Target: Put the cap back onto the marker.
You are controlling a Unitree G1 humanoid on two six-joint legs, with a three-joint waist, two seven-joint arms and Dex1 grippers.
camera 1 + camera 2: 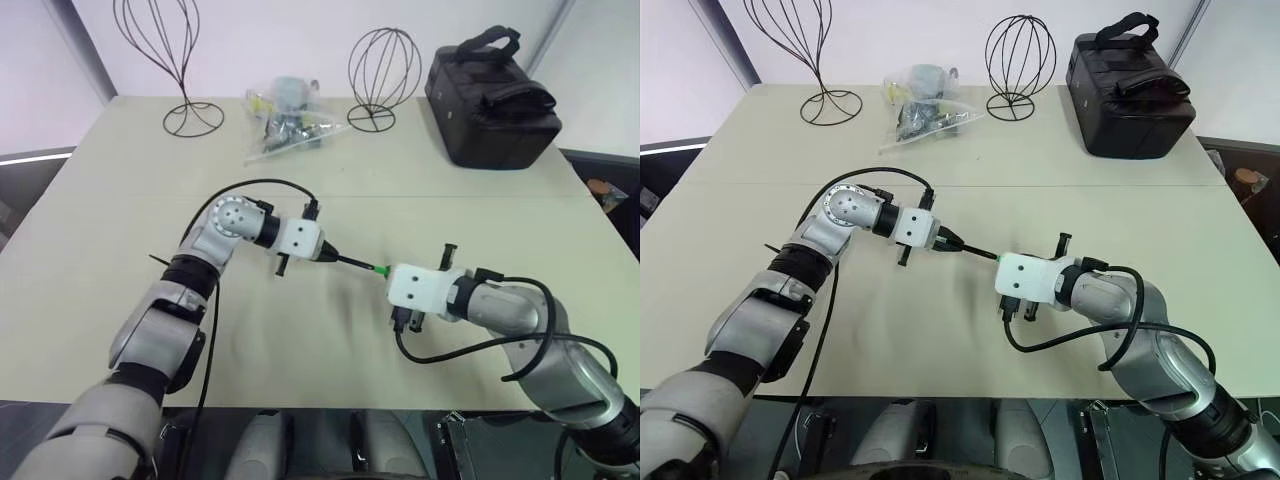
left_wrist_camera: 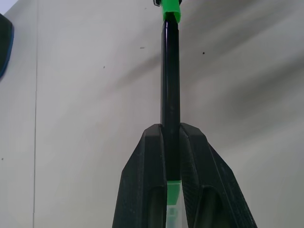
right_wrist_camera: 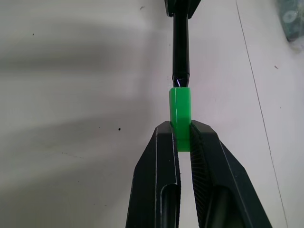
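The marker [image 1: 355, 263] sat over the table [image 1: 100, 200] at the centre of the left eye frame. Its long axis ran from centre-left slightly downward to centre-right, with the writing end toward the right.

The left gripper [image 1: 330, 256] was closed narrow on the black barrel near its rear end. The right gripper [image 3: 180, 128] pinched the green cap [image 3: 180, 114], which met the barrel's front end. Full seating could not be confirmed.

Judged light, rigid, smooth plastic, liable to slip or swivel between pads. It is best gripped on the barrel and across the cap's flat sides, with force applied straight along the axis.
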